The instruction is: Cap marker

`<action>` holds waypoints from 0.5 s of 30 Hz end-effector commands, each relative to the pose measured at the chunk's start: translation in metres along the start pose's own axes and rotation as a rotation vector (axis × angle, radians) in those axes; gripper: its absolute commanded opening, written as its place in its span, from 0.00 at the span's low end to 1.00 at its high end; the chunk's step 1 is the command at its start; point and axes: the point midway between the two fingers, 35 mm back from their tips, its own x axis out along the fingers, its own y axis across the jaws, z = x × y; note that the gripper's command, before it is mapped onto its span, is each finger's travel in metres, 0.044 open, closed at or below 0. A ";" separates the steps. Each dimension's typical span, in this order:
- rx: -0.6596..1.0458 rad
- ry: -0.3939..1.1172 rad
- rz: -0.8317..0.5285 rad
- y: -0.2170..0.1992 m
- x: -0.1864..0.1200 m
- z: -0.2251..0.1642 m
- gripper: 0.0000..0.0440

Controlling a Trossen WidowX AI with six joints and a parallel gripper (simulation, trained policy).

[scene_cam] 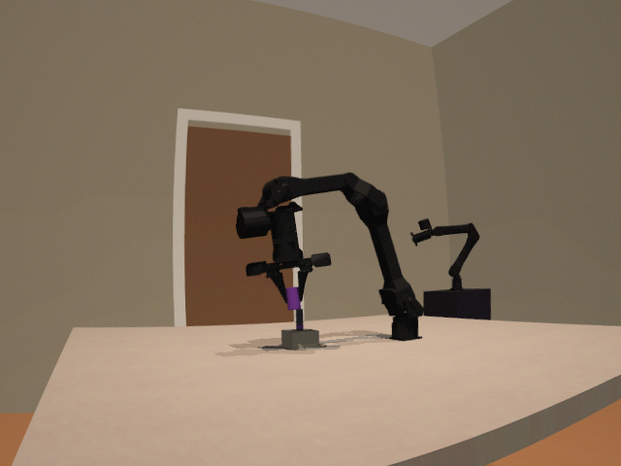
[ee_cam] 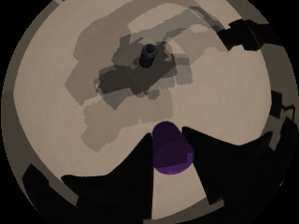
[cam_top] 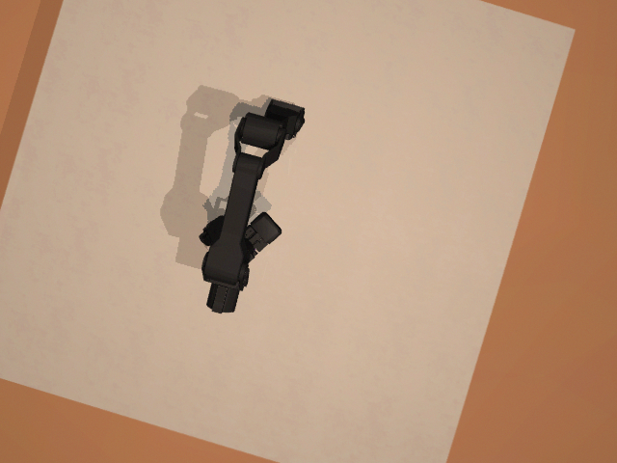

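Observation:
My gripper (scene_cam: 294, 301) (ee_cam: 166, 133) is shut on the purple cap (scene_cam: 292, 297) (ee_cam: 173, 153), one fingertip on each side, and holds it up off the table. The dark marker (scene_cam: 299, 318) (ee_cam: 148, 56) stands upright in the grey holder block (scene_cam: 300, 340) (ee_cam: 160, 73). In the exterior view the cap shows just above the marker's top and slightly left of it, tilted a little. In the wrist view the marker stands apart from the cap, farther up the picture, and its top is bare. The arm hides cap, marker and block in the top view.
The pale table top (cam_top: 378, 249) (scene_cam: 200, 391) carries the arm's base (scene_cam: 405, 328). The arm's shadow falls over the holder block and the table around it. Behind the table, a second small arm (scene_cam: 464, 235) stands on a dark box (scene_cam: 457, 303), near a brown door (scene_cam: 238, 225).

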 end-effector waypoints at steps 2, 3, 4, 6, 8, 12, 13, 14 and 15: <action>0.018 0.012 -0.005 -0.002 -0.011 0.021 0.15; 0.024 0.013 -0.007 -0.002 -0.012 0.025 0.15; 0.031 0.013 -0.010 -0.002 -0.013 0.030 0.14; 0.043 0.015 -0.013 -0.002 -0.015 0.040 0.13; 0.057 0.020 -0.010 0.000 -0.017 0.048 0.12; 0.085 0.029 -0.005 0.002 -0.019 0.064 0.11; 0.091 0.030 -0.004 0.002 -0.019 0.068 0.10; 0.098 0.032 -0.004 0.003 -0.020 0.071 0.10; 0.103 0.033 -0.004 0.003 -0.020 0.074 0.09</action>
